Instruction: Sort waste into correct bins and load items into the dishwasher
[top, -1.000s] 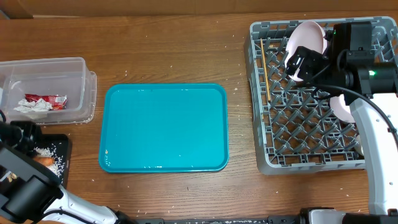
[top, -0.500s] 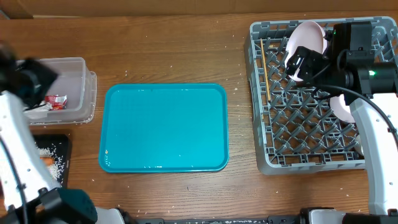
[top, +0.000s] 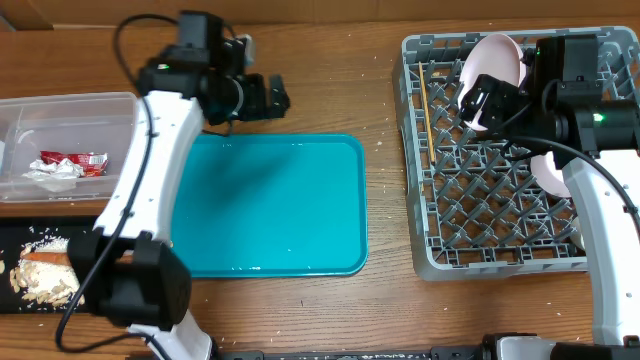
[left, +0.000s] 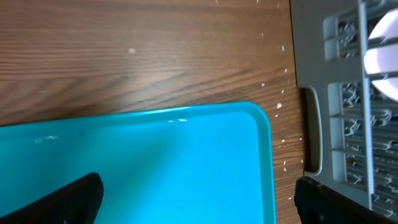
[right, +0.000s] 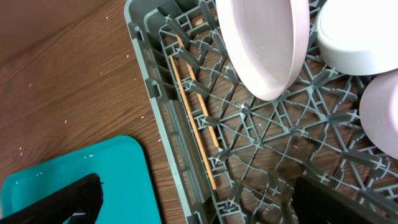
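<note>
Left gripper (top: 278, 98) hovers just beyond 12 o'clock edge of teal tray (top: 290, 220). Fingers (left: 78, 198) spread wide, nothing between.

Right gripper (top: 478, 108) above grey rack (top: 500, 262) at table's 3 o'clock. Jaws apart too, empty.

White plate (right: 264, 43) stands on edge among pegs at rack's 12 o'clock. Chopsticks (right: 193, 112) lie flat along its 9 o'clock wall.

Clear tub (top: 70, 98) at 9 o'clock holds red wrapper (top: 72, 160) and tissue (top: 42, 177).

Black tray (top: 30, 236) at 8 o'clock carries food scraps (top: 45, 285).

Grey lattice plastic dish rack (top: 490, 190): round white plate (top: 497, 58) on edge, thin wooden chopsticks (top: 424, 100) flat. Clear plastic tub (top: 60, 100): red shiny wrapper (top: 75, 160), crumpled white tissue (top: 42, 176). Flat black tray (top: 40, 232): beige food scraps (top: 45, 283), possibly an orange carrot stick (top: 45, 258).
</note>
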